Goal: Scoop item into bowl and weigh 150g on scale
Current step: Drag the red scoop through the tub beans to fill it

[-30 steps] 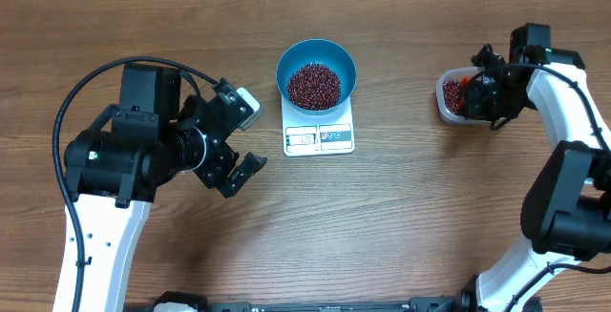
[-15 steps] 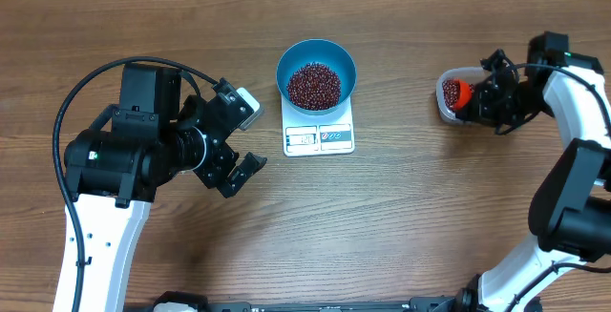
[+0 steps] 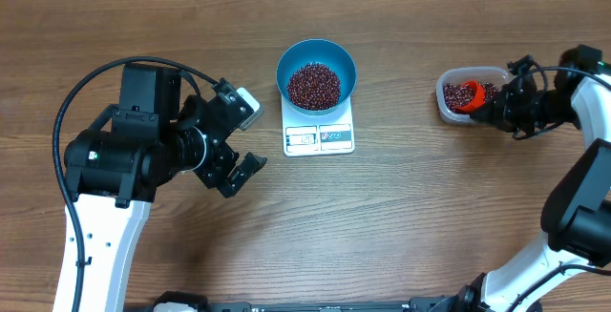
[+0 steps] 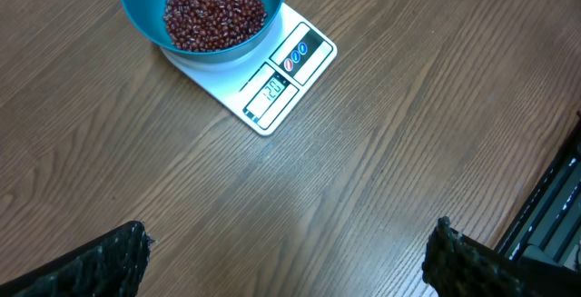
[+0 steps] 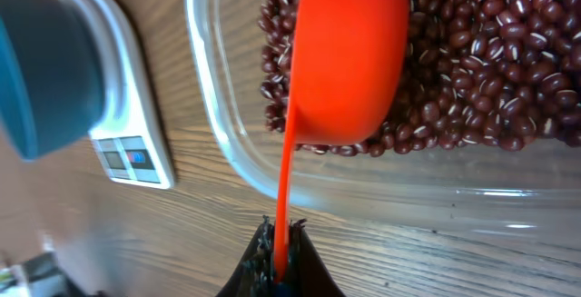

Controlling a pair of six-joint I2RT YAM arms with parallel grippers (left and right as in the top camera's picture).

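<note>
We judge the step in hand to be another scooping pass. The right pincer [image 5: 277, 274] is pressed together on the thin handle of the orange scoop [image 5: 349, 56], whose cup sits just ahead of it, low over the beans [image 5: 490, 70] in the clear tub [image 5: 218, 124]. From the wrist view we see only the smooth outside of the cup, so we cannot tell whether it carries a load.

The blue bowl [image 3: 286, 59] stands on the white scale [image 3: 320, 137], well apart from the right pincer and nearer the left pincer [image 3: 256, 138]. The left pincer hangs spread wide above the bare bench [image 3: 401, 226], gripping nothing. The bowl already holds a rounded heap of beans covering its bottom. The scale's display is lit, but the digits are too small for us to read with confidence.

As we see it, the next move calls for dipping the cup, bringing it up level, and carrying it across to the bowl without tilting. Then comes a gentle pour, since loose beans spill in a rush.

The beans are small, glossy and dark red-brown, each with a pale seam, and they lie loose and granular.
</note>
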